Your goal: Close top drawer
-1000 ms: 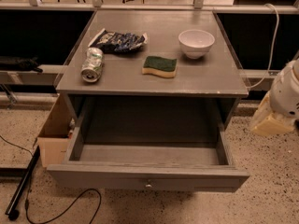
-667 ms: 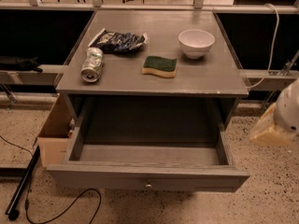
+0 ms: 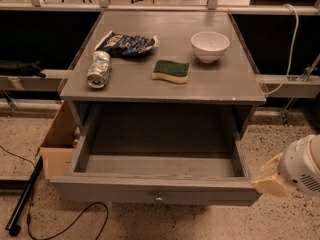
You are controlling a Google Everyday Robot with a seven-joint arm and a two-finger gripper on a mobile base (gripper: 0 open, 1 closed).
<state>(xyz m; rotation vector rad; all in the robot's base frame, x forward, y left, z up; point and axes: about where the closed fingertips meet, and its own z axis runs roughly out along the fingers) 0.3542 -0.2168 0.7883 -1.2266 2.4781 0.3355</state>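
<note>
The top drawer [image 3: 155, 186] of the grey cabinet is pulled far out toward me, and its inside is bare. Its long front panel has a small round metal knob [image 3: 159, 199] at the centre. My gripper [image 3: 270, 180] is at the lower right, its tan fingertips right by the front right corner of the drawer's front panel. The white arm housing [image 3: 302, 166] sits behind it at the frame's right edge.
On the cabinet top [image 3: 225, 81] lie a crushed can [image 3: 99, 69], a dark snack bag [image 3: 126, 44], a green-and-yellow sponge [image 3: 171, 71] and a white bowl [image 3: 210, 46]. A cardboard box [image 3: 59, 149] stands left of the drawer. A black cable [image 3: 65, 224] lies on the speckled floor.
My gripper and arm have moved down and slightly left, from beside the cabinet's right side to the drawer's front right corner. The drawer has not moved.
</note>
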